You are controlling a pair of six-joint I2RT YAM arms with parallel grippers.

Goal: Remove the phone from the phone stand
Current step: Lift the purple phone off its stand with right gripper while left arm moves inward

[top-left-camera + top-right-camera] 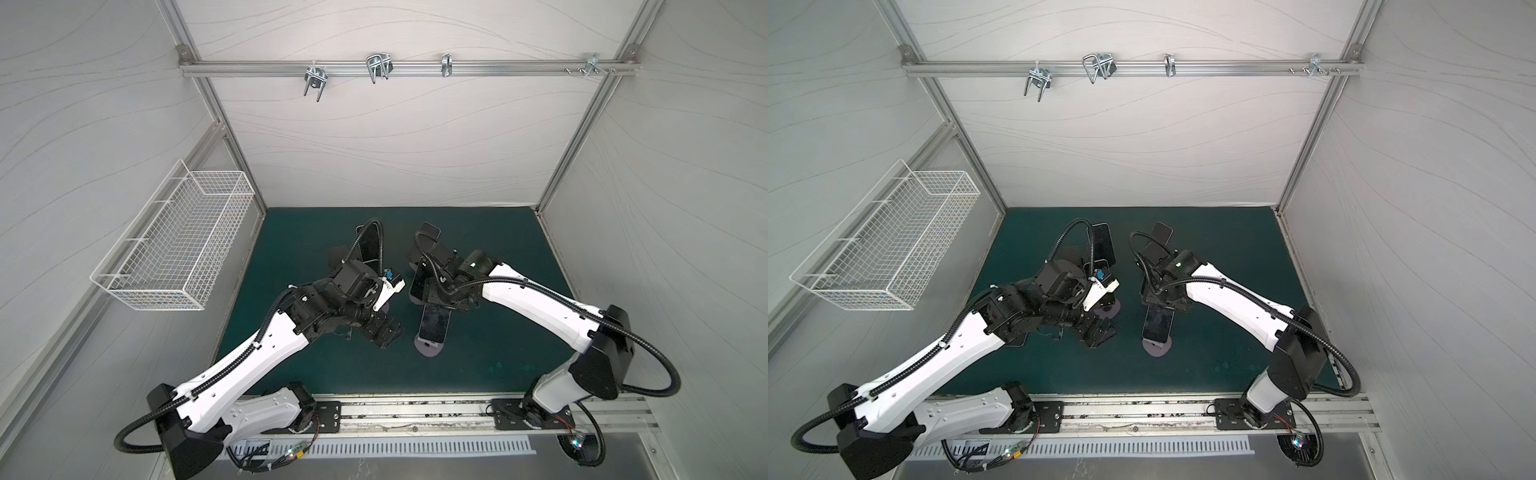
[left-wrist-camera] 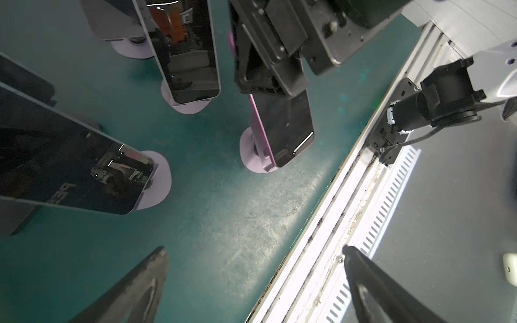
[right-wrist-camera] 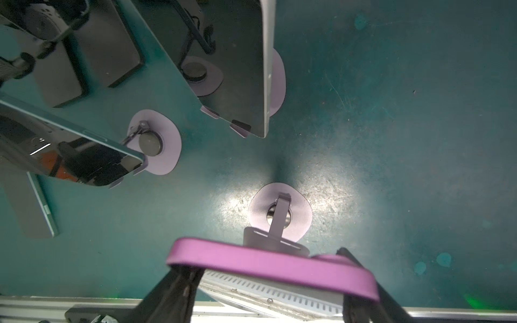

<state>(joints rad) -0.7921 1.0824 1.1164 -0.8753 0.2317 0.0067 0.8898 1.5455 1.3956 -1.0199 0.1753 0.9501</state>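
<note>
Two hands working: right hand (image 3: 267, 275) clamped across the sides of the black phone in a purple case (image 2: 285, 123), which sits tilted on its lilac round-based stand (image 3: 279, 212) front-middle of the dark green worktop (image 2: 223, 223), left hand (image 2: 254, 250) hovering nearby, fingers wide apart, holding nothing

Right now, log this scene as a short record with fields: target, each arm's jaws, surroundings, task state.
target: purple-cased black-screened phone, leaning on its lilac round-based stand
right jaws: shut on the phone's sides, near its top end
left jaws: open, empty, above the dark green mat
surroundings: other dark phones propped on similar lilac stands
task state: phone apparently not yet lifted off the stand
</note>
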